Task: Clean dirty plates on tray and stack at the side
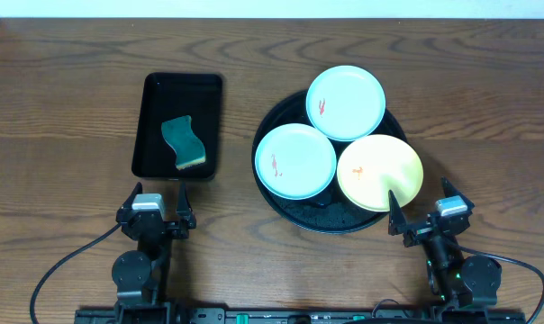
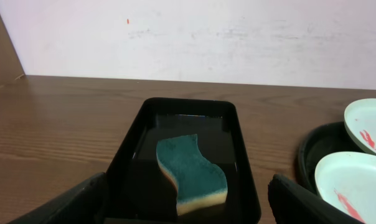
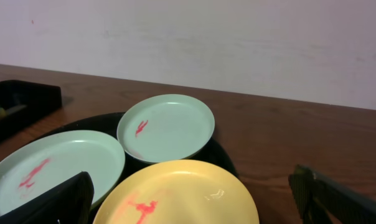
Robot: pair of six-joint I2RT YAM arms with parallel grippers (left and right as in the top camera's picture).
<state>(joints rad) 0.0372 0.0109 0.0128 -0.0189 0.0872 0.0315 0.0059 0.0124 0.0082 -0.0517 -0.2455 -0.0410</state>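
Three plates rest on the round black tray [image 1: 281, 209]: a mint-green plate [image 1: 345, 102] at the back, a second mint-green plate [image 1: 294, 161] at the front left, and a pale yellow plate [image 1: 380, 172] at the front right, each with an orange-red smear. In the right wrist view the yellow plate [image 3: 188, 196] lies just ahead of my right gripper [image 3: 194, 208], which is open and empty. My left gripper [image 1: 157, 214] sits near the front edge, open and empty, facing the sponge [image 2: 191, 174].
A rectangular black tray [image 1: 177, 126] at the left holds a teal and yellow sponge [image 1: 185, 142]. Bare wooden table [image 1: 65, 108] surrounds both trays. A pale wall rises behind the table's far edge.
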